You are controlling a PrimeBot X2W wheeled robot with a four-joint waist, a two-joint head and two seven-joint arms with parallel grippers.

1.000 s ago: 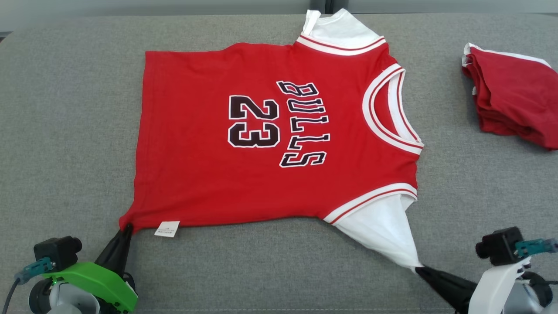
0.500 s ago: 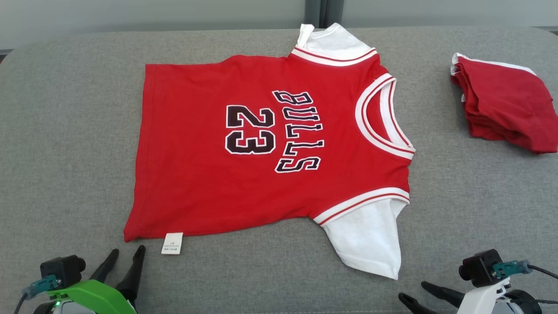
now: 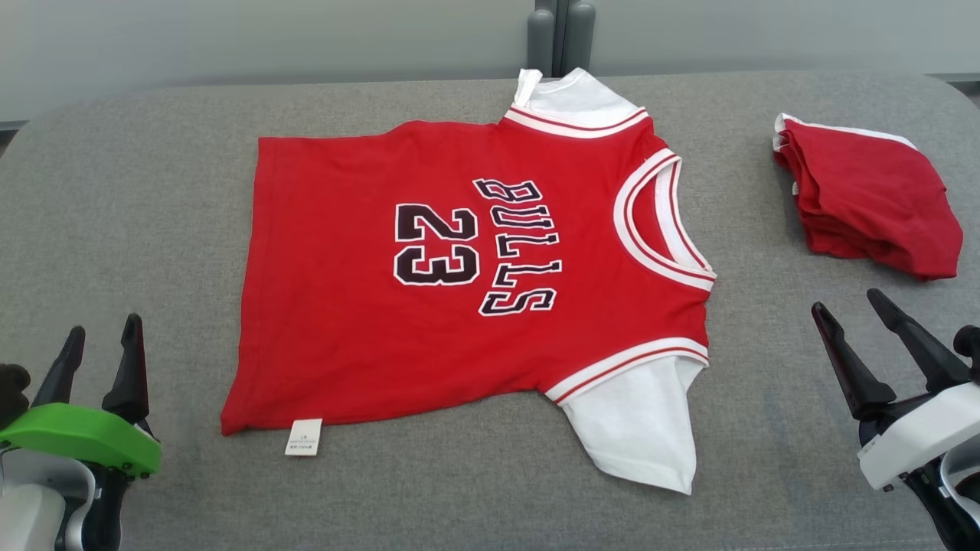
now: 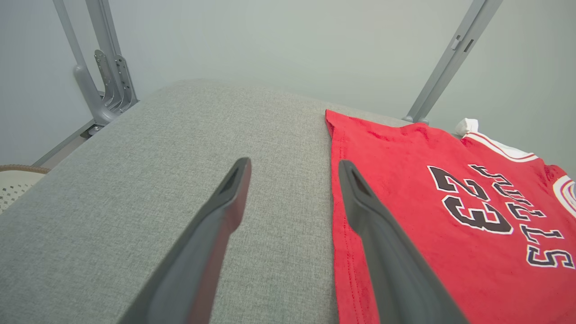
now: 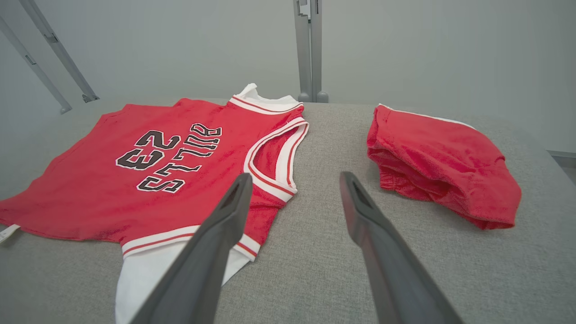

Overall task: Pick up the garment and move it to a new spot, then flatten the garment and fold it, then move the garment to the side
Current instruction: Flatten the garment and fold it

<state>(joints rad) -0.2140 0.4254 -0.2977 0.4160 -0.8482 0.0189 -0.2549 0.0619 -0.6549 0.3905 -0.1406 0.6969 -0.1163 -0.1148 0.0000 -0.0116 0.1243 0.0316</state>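
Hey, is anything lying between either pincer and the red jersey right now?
Nothing visible. Only bare grey padding lies between the jersey and the open left pincer or the open right pincer. The folded red garment sits farther back, right of the jersey, off both paths.

We see a grey woven-fabric tabletop (image 3: 115, 229) with rounded far corners. On its right part lies a folded bundle of red cloth with a white edge (image 3: 873, 199). Behind the tabletop we find a pale grey wall (image 3: 230, 38) and upright grey metal posts (image 3: 561, 34) at the middle of the far edge.
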